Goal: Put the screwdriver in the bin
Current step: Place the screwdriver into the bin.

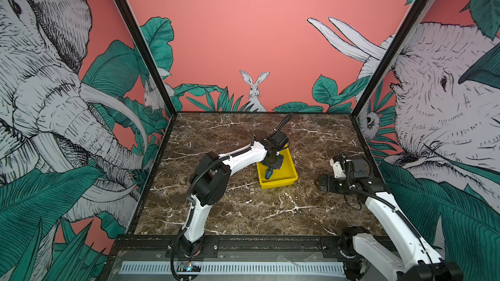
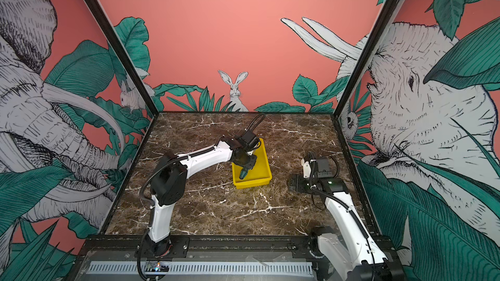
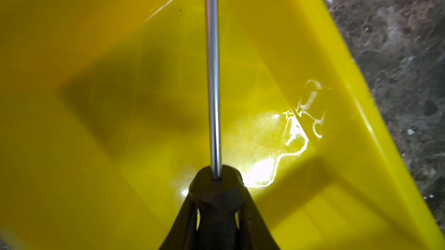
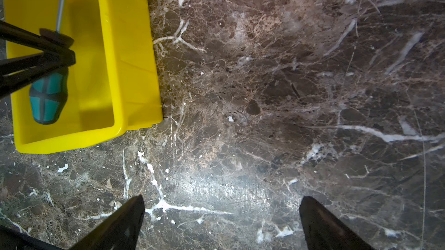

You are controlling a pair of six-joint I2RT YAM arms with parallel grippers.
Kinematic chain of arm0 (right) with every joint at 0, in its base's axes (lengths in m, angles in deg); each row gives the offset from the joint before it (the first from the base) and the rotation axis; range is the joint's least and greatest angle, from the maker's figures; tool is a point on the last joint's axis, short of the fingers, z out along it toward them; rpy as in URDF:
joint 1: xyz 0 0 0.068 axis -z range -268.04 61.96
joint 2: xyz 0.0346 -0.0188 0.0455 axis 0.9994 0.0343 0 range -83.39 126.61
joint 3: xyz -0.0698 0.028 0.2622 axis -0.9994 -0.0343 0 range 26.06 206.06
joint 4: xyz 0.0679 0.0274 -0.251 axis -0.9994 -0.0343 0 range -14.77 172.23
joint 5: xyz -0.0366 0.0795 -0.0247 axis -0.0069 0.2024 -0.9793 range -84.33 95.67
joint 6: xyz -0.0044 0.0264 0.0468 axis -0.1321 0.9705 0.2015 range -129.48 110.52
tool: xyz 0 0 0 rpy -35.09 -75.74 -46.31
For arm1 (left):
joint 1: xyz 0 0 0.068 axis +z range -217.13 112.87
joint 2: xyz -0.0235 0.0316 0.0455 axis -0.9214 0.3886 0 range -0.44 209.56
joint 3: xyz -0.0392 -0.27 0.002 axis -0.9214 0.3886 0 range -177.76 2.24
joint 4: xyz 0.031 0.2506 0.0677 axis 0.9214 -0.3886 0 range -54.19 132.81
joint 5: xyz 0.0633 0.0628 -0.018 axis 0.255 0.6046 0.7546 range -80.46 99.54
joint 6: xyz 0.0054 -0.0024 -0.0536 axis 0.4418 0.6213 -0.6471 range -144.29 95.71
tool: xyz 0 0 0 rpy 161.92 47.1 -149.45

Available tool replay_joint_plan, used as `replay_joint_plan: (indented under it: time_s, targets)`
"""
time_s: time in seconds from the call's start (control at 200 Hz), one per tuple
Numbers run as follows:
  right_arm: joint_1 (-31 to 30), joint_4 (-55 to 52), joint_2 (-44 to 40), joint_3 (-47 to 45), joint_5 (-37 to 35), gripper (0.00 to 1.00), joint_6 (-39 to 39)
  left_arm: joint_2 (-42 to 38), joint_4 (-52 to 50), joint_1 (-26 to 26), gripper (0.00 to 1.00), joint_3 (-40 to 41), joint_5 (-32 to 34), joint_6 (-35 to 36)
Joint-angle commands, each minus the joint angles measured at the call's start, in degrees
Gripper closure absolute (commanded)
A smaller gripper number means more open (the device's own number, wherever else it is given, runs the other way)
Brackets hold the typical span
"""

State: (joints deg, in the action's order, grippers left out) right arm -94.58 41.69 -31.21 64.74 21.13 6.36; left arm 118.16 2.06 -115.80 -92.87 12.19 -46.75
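Right wrist view — marble table, bin alongside

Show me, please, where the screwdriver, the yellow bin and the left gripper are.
screwdriver [image 4: 49,99]: right wrist view, green-and-black handle.
yellow bin [image 4: 134,68]: right wrist view, side wall.
left gripper [image 3: 216,188]: left wrist view, fingertips shut on the screwdriver.

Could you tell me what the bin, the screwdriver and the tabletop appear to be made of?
The bin looks like glossy yellow moulded plastic: smooth walls with bright glare. The screwdriver seems to have a rubbery matte handle in teal and dark grey, and its shaft, seen in the left wrist view, a polished metal with a long highlight. The tabletop looks like brown marble with white veins, possibly a printed laminate.
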Motion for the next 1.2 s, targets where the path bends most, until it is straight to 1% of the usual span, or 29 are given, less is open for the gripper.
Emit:
replay_joint_plan:
  time_s: [0.0, 0.115, 0.32, 0.44, 0.52, 0.945, 1.116, 1.196]
  targets:
    - [-0.05, 0.46, -1.28, 0.17, 0.19, 0.0, -0.35, -0.64, 0.15, 0.06, 1.0, -0.85, 0.04, -0.09]
    - [-0.05, 0.37, -1.56, 0.17, -0.17, 0.0, -0.19, 0.81, -0.03, 0.06, 1.0, -1.4, -0.23, -0.21]
    - [-0.07, 0.54, -1.05, 0.0, -0.27, 0.0, -0.03, 1.84, 1.44, 0.02, 0.93, -0.43, -0.48, -0.67]
    - [-0.06, 0.62, -0.94, 0.0, -0.23, 0.0, -0.01, 2.46, 1.58, 0.04, 0.92, -0.43, -0.5, -0.59]
    - [-0.06, 0.54, -0.86, -0.01, -0.21, 0.0, 0.14, 2.76, 1.85, 0.06, 0.87, -0.34, -0.89, -0.65]
    - [-0.07, 0.1, -0.04, 0.08, -0.42, 0.0, 0.25, 3.82, 3.72, 0.05, 0.8, 0.19, -1.04, -0.57]
    - [-0.09, -0.16, 0.61, 0.17, -0.68, 0.0, 0.51, 3.82, 4.75, 0.06, 0.7, -0.07, -1.67, -0.66]
    - [-0.11, -0.25, 1.23, 0.34, -0.42, 0.0, 0.51, 4.0, 4.93, 0.14, 0.67, -0.4, -2.11, -0.66]
